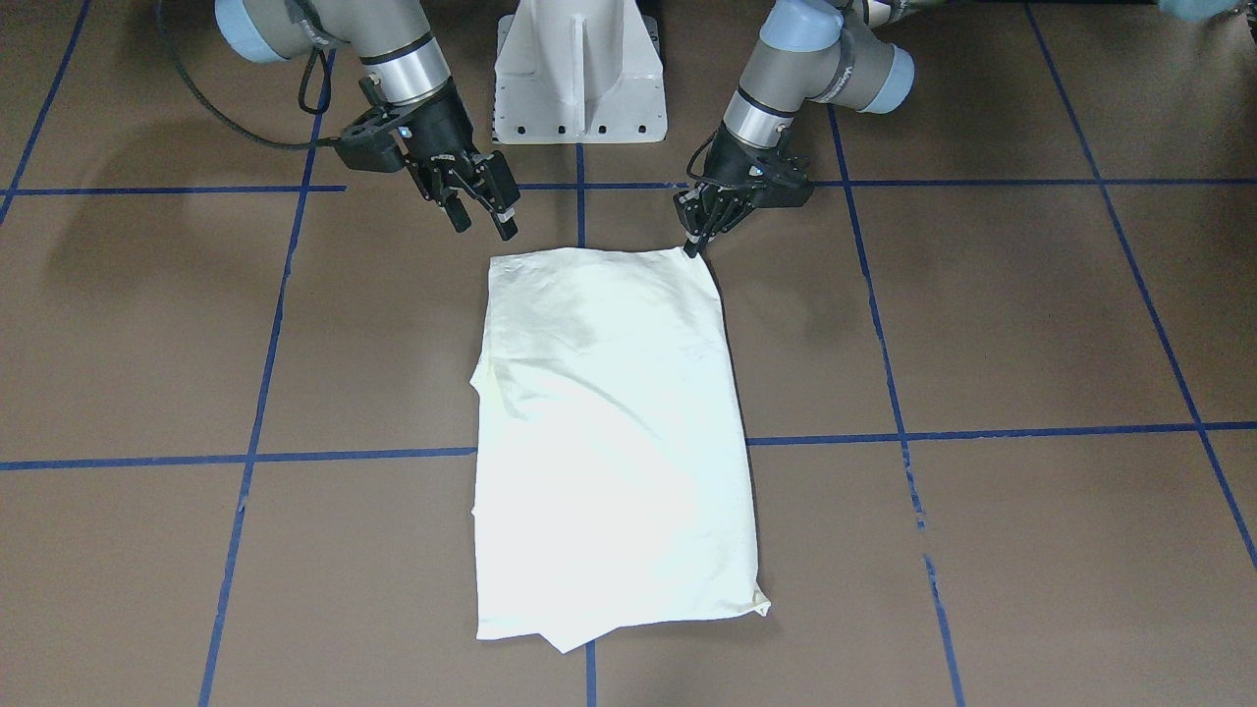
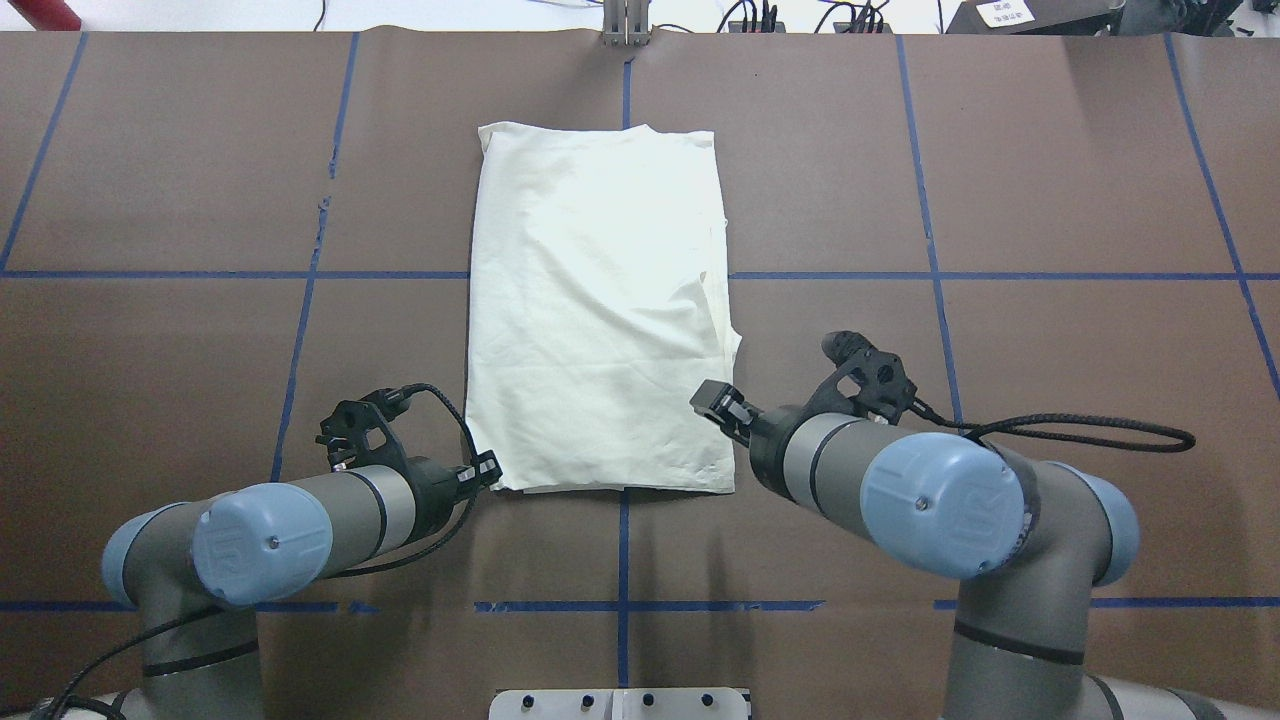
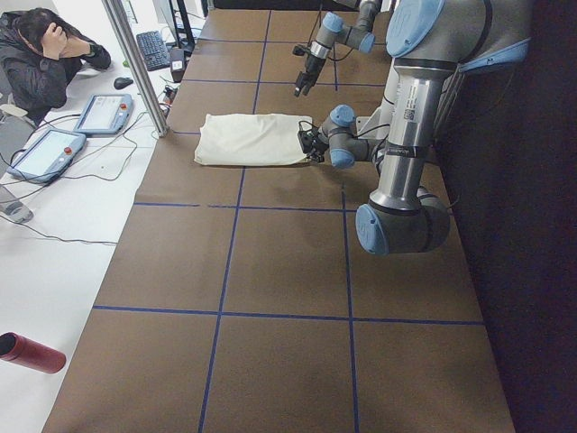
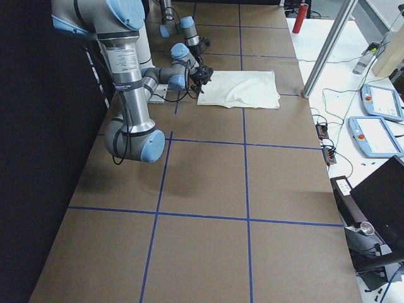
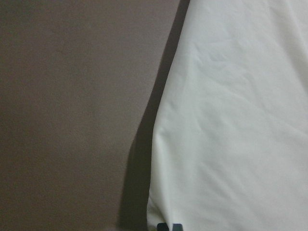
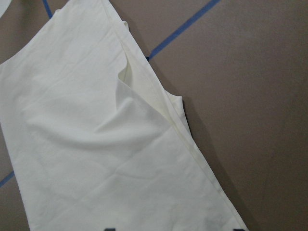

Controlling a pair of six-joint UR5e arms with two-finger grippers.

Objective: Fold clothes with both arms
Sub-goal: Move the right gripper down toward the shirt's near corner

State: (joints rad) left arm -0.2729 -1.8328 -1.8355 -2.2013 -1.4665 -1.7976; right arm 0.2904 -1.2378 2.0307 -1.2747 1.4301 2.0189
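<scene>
1. The cream-white long-sleeved T-shirt (image 1: pixel 609 432) is lying flat at the middle of the brown paper-covered bench (image 1: pixel 982 324). It is plain side up and already folded into a long, narrow rectangle running away from my base. No print is showing.
2. My left pincer (image 1: pixel 695 245) is pointing steeply down with its fingers drawn together, the tips touching the shirt's near corner on my left side. That corner is lying flat, and I cannot tell whether any cloth is caught between the fingers.
3. My right pincer (image 1: pixel 481 216) is hanging with its fingers apart, holding nothing, just above the near corner on my right side and clear of the cloth.
4. Judgement: I am standing at the two near corners because the remaining fold appears to be end over end. For that, the near edge must be lifted evenly at both corners and carried toward the far edge.
5. Risk: the right wrist view is showing loose stacked layers and a raised pleat along the shirt's long edge. A grip taking only the top layer would probably open the fold.
</scene>
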